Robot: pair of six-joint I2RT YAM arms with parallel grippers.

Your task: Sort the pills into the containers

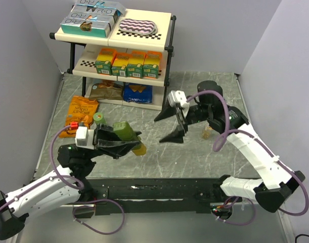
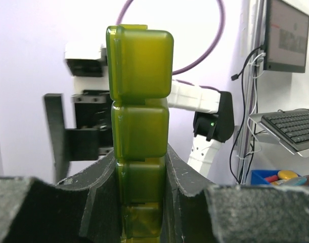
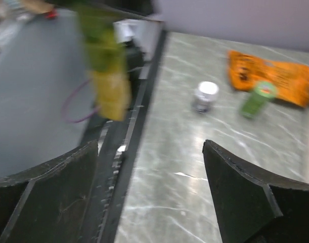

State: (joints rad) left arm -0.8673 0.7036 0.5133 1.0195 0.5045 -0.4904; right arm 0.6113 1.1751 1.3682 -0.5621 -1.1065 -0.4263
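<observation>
The containers [image 1: 126, 134] are one green-to-yellow strip of square lidded compartments, held up off the table. My left gripper [image 1: 119, 140] is shut on the strip, and its lower compartments are pinched between the black fingers [image 2: 187, 177]. The strip [image 2: 141, 111] stands upright in the left wrist view, lids closed. My right gripper [image 1: 170, 125] hovers open just right of the strip, nothing between its fingers. In the right wrist view the strip [image 3: 106, 66] is a blur at upper left, apart from the right gripper [image 3: 150, 167]. No pills show.
A white-capped bottle [image 3: 206, 96] and a green bottle [image 3: 256, 98] stand by an orange snack bag [image 3: 270, 78] at the table's left. A three-tier shelf [image 1: 167, 38] with boxes stands at the back. A small amber object [image 1: 209, 132] sits behind the right arm.
</observation>
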